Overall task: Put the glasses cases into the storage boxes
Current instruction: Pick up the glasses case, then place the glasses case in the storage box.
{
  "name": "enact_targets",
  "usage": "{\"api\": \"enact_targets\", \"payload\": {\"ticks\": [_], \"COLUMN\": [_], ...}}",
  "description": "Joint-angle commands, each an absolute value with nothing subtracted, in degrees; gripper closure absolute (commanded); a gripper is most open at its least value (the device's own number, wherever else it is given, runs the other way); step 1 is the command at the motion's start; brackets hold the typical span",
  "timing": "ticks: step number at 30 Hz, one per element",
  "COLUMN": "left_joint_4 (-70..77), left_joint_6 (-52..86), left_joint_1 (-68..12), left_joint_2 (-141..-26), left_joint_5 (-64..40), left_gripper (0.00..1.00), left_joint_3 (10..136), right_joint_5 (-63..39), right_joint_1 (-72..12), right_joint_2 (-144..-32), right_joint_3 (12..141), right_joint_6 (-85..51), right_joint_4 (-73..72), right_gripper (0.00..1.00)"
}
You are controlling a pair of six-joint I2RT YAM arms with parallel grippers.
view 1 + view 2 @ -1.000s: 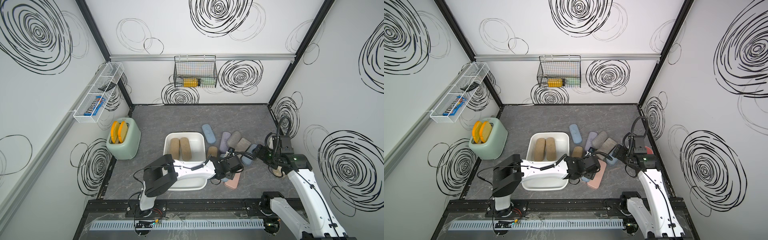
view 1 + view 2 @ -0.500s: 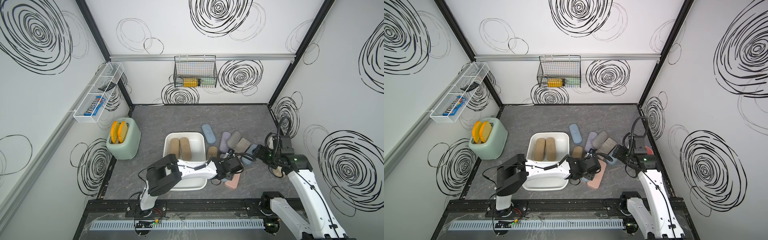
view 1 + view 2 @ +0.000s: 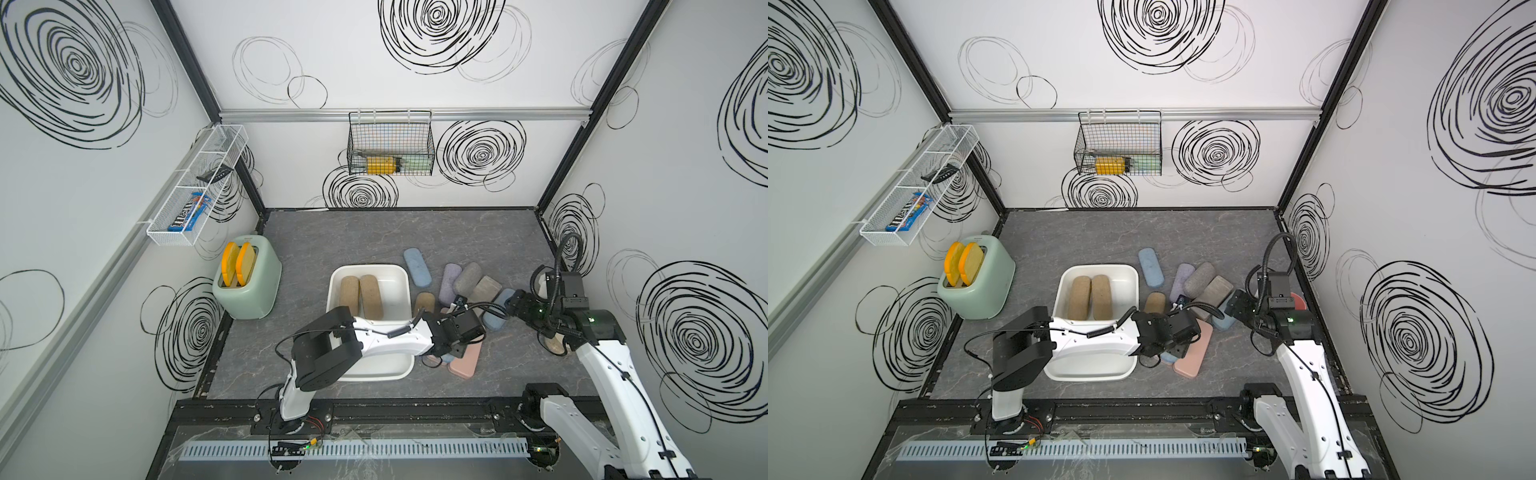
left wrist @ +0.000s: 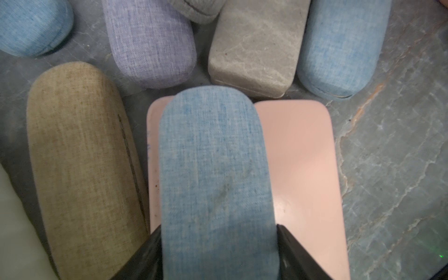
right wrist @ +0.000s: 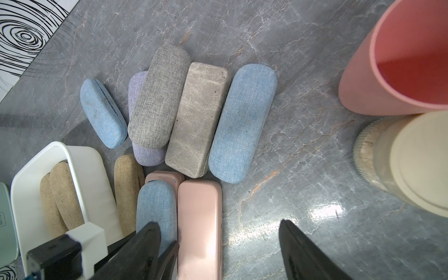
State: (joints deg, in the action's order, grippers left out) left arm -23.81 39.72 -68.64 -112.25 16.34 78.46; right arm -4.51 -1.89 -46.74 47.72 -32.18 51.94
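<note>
**Grip set on a blue case, just right of the box**

I have the left gripper (image 4: 218, 230) clamped across one end of a blue case (image 4: 213, 157), with a black finger (image 4: 145, 254) pressed to each long side. That case lies over two pink cases (image 4: 303, 169). I cannot tell whether it rests on them or hangs just clear.

In both top views this sits at lower centre, just right of the white storage box (image 3: 374, 368), and the left wrist hides most of the held case. Two tan cases (image 3: 349, 291) lie side by side at the box's far end. A third tan case (image 3: 424, 301) lies on the floor (image 3: 374, 237) beside the box. Further right, a lilac case (image 3: 450, 282) and a grey case (image 3: 467, 278) are bunched with others.

The right gripper (image 5: 217, 224) hovers with its jaws wide apart, above the floor and the edge of a pink case.
</note>
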Motion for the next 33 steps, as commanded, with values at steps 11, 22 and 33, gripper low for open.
{"api": "enact_targets", "payload": {"ticks": [11,22,33], "left_joint_4": [-25.37,-17.58,-10.96], "left_joint_6": [39.99,40.54,44.39], "left_joint_1": [-60.0,-40.66,-38.41], "left_joint_2": [-91.52,-83.5,-91.75], "left_joint_5": [20.73,11.34,8.86], "left_gripper": [0.52,0.51,0.55], "left_joint_3": [77.27,63.5,58.53], "right_joint_5": [-4.5,-7.21,-6.44], "right_joint_1": [-1.59,-2.47,-4.66], "right_joint_2": [-46.05,-47.33,-47.64], "right_joint_3": [50.64,48.32,47.83], "right_joint_6": [-30.68,-30.23,-31.24], "right_joint_4": [53.35,51.34,50.71], "right_gripper": [0.19,0.2,0.2]}}
